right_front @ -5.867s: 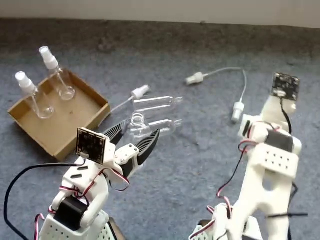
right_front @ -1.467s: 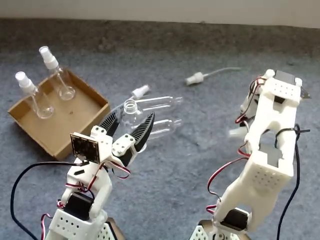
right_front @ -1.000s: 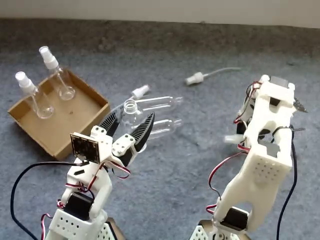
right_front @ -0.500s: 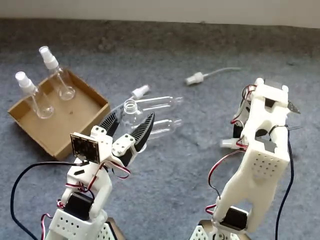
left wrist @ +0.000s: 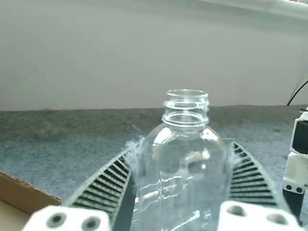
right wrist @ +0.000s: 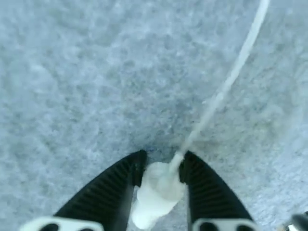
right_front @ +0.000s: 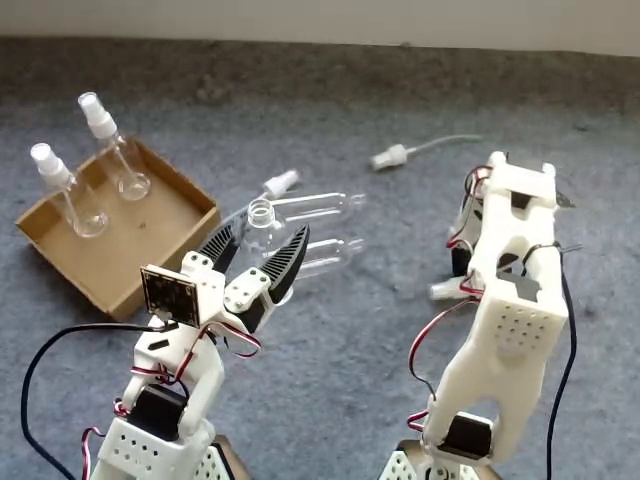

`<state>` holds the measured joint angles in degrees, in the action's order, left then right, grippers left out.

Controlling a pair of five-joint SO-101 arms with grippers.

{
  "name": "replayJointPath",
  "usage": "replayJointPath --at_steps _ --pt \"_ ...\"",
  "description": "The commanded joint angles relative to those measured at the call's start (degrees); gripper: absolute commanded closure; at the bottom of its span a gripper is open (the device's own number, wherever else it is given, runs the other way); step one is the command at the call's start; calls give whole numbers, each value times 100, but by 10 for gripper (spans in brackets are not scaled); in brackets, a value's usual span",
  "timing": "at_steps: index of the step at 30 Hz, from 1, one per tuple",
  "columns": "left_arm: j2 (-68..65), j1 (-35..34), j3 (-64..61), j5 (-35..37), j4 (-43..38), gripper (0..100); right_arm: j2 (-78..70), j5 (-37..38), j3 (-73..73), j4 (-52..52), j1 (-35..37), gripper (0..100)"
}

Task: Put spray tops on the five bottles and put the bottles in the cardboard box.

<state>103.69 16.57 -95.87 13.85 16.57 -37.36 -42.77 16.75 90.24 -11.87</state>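
2 robot arms stand on a grey carpet (right_front: 340,340), with 5 clear bottles and 5 white spray tops in the scene. A cardboard box (right_front: 165,262) sits at the far left. 2 bottles stand upright inside it, each with a top already on: the near capped bottle (right_front: 65,190) by the box's left side and the far capped bottle (right_front: 118,150) toward its back corner. The left gripper (right_front: 262,238) is clamped on the held bottle (left wrist: 185,159), keeping it upright with its neck uncapped, just to the right of the box. 2 more uncapped bottles lie on their sides just beside it, roughly parallel: the far lying bottle (right_front: 315,203) and the near lying bottle (right_front: 335,250). The first loose top (right_front: 282,183) lies between the box and the far lying bottle. The second loose top (right_front: 392,156) lies farther back near the middle, its thin tube curving off to the right. The right gripper (right wrist: 163,161) is opening around the third loose top (right wrist: 156,192), whose tube (right wrist: 231,77) trails away over the carpet, well apart from the bottles.
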Motion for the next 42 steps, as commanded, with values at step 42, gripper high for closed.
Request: replayJointPath --at_steps 42 --pt "66 -84 -127 35 0 853 655 7393 2440 804 4 605"
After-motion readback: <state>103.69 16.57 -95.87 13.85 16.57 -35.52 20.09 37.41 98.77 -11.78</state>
